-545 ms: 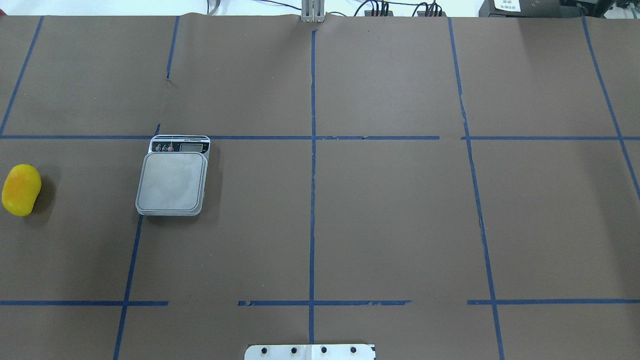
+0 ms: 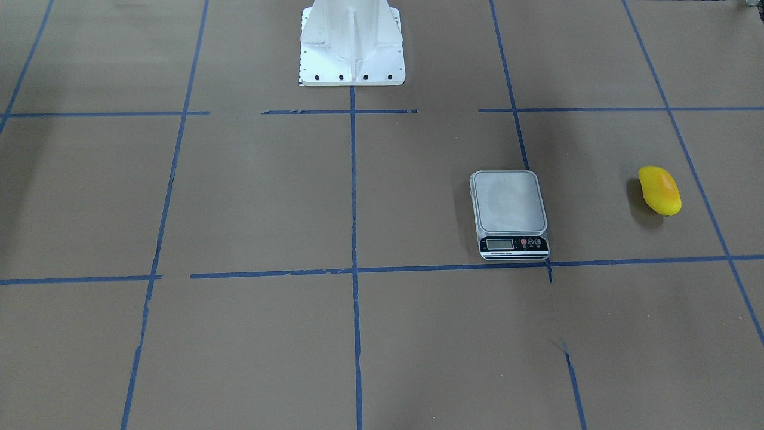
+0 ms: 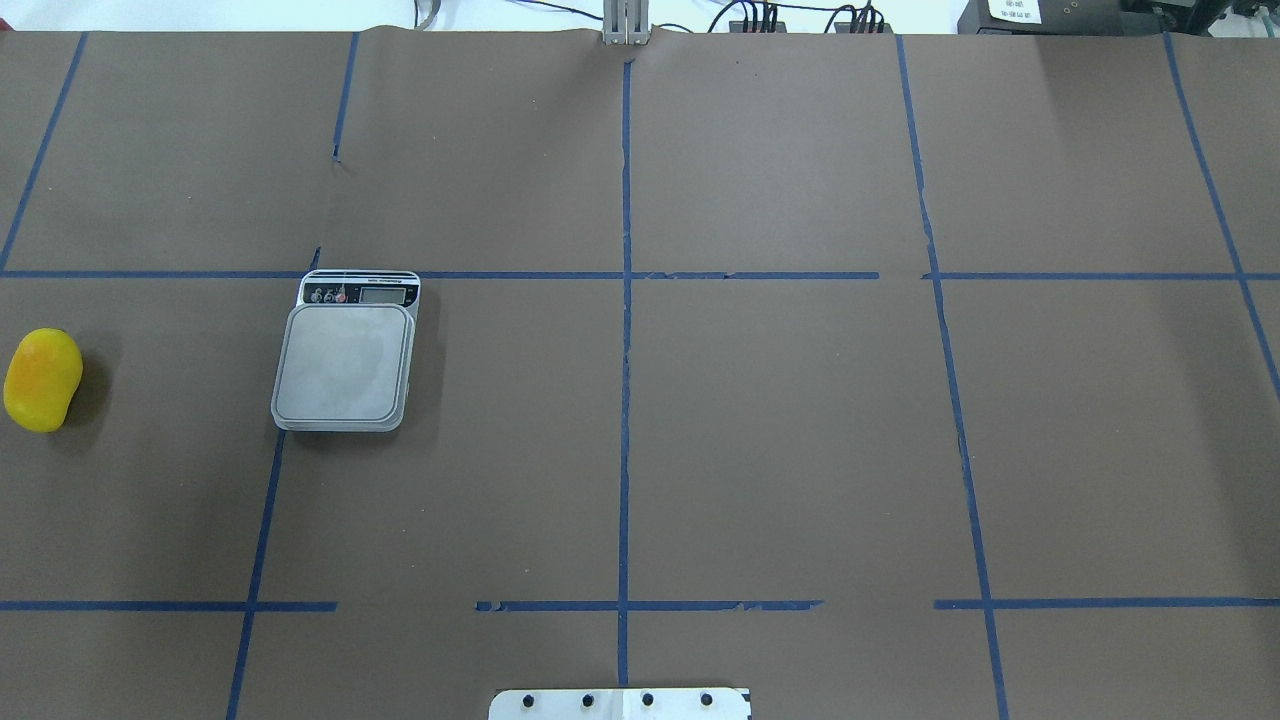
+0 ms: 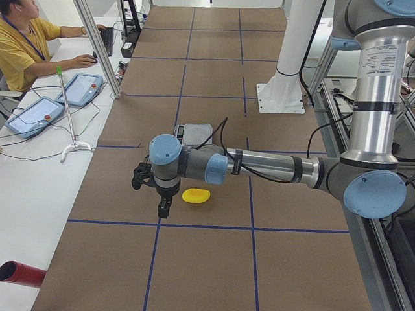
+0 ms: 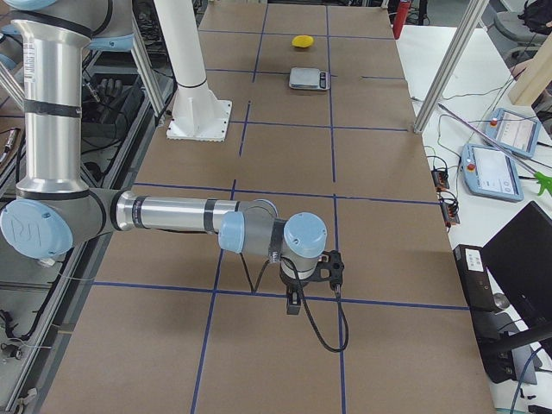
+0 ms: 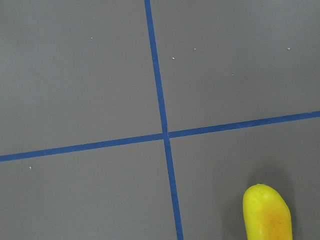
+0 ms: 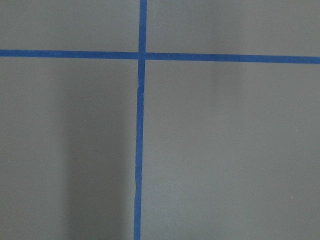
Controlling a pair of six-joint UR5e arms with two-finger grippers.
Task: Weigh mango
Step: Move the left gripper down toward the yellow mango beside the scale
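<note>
The mango (image 3: 42,380), yellow with an orange blush, lies on the brown table at the far left; it also shows in the front view (image 2: 659,191) and at the bottom right of the left wrist view (image 6: 267,212). The scale (image 3: 345,360) stands to its right with its platform bare, and it also shows in the front view (image 2: 510,212). My left gripper (image 4: 162,208) shows only in the exterior left view, hanging above the table beside the mango (image 4: 196,195); I cannot tell if it is open. My right gripper (image 5: 293,304) shows only in the exterior right view, far from the scale (image 5: 309,78); its state is unclear.
The white robot base (image 2: 352,42) stands at the table's robot side. Blue tape lines (image 3: 625,300) grid the brown cover. An operator (image 4: 26,45) sits at a side desk with tablets (image 4: 81,87). A red object (image 4: 19,272) lies past the table's edge.
</note>
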